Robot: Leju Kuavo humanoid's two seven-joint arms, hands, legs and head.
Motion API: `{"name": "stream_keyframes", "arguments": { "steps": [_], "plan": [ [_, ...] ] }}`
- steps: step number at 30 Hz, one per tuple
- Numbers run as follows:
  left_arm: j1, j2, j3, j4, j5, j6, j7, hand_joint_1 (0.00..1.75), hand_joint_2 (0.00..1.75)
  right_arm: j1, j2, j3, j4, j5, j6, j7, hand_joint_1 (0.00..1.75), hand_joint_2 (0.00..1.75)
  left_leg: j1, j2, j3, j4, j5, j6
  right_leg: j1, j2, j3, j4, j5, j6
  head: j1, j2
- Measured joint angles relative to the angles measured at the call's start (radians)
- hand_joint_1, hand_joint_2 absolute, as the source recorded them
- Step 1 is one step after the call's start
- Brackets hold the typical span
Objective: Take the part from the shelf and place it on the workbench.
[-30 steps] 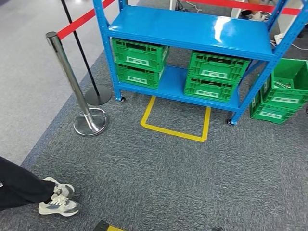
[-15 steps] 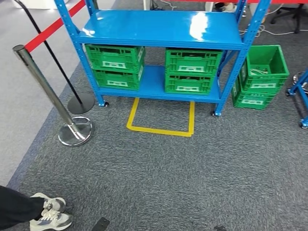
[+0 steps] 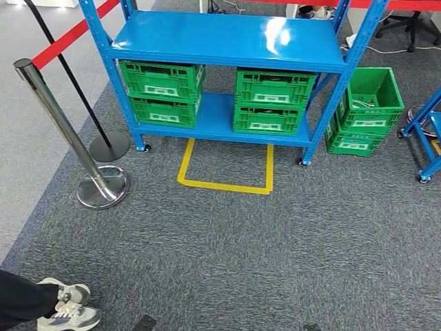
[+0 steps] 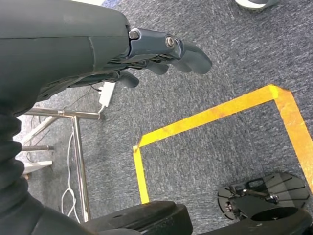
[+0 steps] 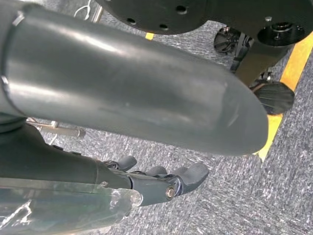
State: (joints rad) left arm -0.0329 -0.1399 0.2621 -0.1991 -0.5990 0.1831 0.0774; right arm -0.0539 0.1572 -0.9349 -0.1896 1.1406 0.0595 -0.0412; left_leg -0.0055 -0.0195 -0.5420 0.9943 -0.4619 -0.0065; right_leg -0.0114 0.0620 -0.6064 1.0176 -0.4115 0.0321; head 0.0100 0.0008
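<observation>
Now the robot stands on grey carpet some way in front of the blue shelf, with a yellow floor marking just before the shelf's lower board. On that lower board sit four green crates, stacked two and two, and more green crates stand on the floor to the right of the shelf. The part itself I cannot make out; it may lie inside one of the crates, but the contents of those on the shelf are hidden from this angle. No workbench is visible.

The left hand hangs beside the body over the carpet, its fingers loosely extended with nothing in them. The right hand hangs likewise, fingers slack and holding nothing.

With both hands free and the shelf ahead, I judge the robot is walking toward the shelf, or possibly facing it after the part was delivered; the pictures fit both. If it is the approach, the next move needs the feet brought to the yellow marking, squarely facing the shelf. A person's shoes and a metal post are near on the left.
</observation>
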Motion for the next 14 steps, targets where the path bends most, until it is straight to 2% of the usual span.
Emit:
{"name": "stream_keyframes", "arguments": {
  "steps": [3,14],
  "plan": [
    [0.001,0.001,0.0,0.0,0.0,-0.004,0.0,0.0,0.0,0.0,0.0,0.0,0.0,0.0,0.0,0.0,0.0,0.0,0.0,0.0,0.0,0.0,0.0,0.001,0.0,0.0,0.0,0.0,0.0,0.003,0.0,0.0],
    [0.006,0.002,0.0,0.0,-0.005,-0.004,-0.004,0.0,0.0,0.0,0.0,0.0,0.0,0.0,-0.005,-0.001,0.0,0.0,0.003,0.0,-0.001,-0.001,0.002,0.0,0.002,0.0,-0.002,0.001,0.0,0.003,0.0,0.0]
  ]
}}
